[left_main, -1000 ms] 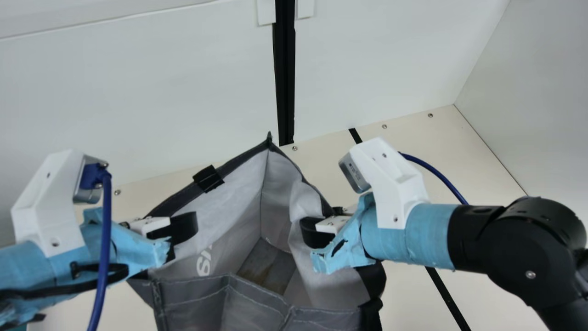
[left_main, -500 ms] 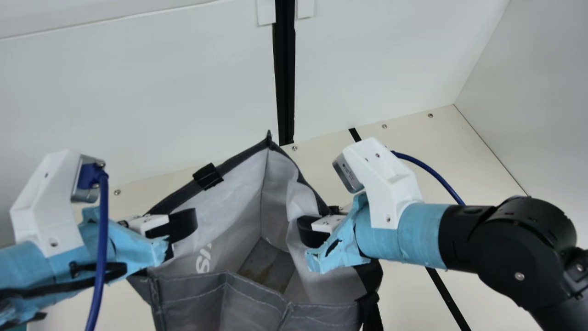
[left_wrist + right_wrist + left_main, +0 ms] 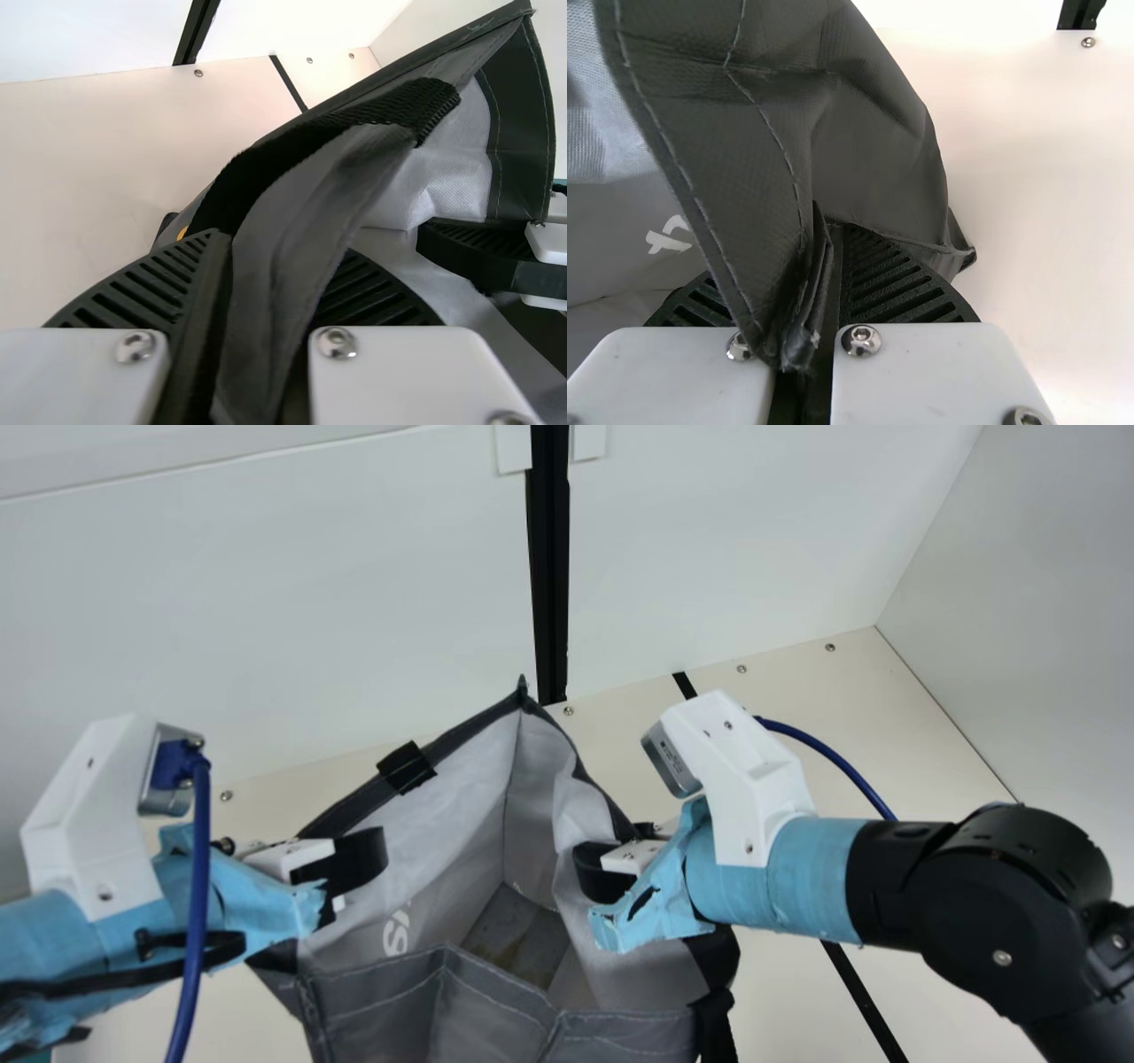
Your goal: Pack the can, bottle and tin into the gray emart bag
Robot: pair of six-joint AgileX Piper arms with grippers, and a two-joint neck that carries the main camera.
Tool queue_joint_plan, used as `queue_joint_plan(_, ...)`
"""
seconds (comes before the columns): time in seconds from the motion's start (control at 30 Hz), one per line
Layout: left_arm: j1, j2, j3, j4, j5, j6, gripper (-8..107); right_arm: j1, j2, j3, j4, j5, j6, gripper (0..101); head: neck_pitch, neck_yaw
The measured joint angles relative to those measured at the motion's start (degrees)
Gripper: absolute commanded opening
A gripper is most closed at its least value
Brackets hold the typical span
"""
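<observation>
Holding the gray bag (image 3: 381, 1014) up by one side of its mouth, which gapes open and faces upward between the two arms. Left gripper (image 3: 359, 864), main view: at the bag's left side. In the left wrist view its ribbed fingers are parted around a loose gray fold of the cloth, with black webbing (image 3: 266, 168) running along the fold (cannot tell how much of the webbing is between them too). Right gripper (image 3: 595, 871): at the opposite side of the mouth; its wrist view has a stitched dark edge bunched and clamped between the fingers.

Bag notes: the far edge rises to a peaked corner near the foot of the black post (image 3: 549, 567). A black tab (image 3: 406, 768) sits on the rim between that corner and the left gripper. White lettering (image 3: 396, 936) marks the pale inner wall, partly cut off by the front panel. Down inside, the gray base has a brownish patch (image 3: 505, 957) (stain or shading, cannot tell). The wall near the right gripper buckles inward, and a black strap (image 3: 713, 1023) hangs at the right front corner.

Surroundings: cream table (image 3: 886, 753) with screws along its back edge and a black strip (image 3: 864, 996) crossing it to the right of the bag; white wall (image 3: 266, 602) behind.
</observation>
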Motion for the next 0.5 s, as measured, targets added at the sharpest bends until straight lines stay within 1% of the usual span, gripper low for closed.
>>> queue_joint_plan(0.27,0.0,0.0,-0.1,0.0,0.0,0.0,81,0.0,0.0,0.0,0.0,0.0,0.0,0,0.0,0.0)
queue_joint_plan(0.37,0.0,-0.4,-0.4,-0.9,-0.9,0.6,90,0.0,0.0,0.0,-0.1,0.0,0.0,0,0.0,0.0)
queue_joint_plan(0.5,0.0,-1.4,-1.0,-2.8,-2.8,1.5,90,0.0,0.0,0.0,-0.3,0.0,0.0,0,0.0,0.0)
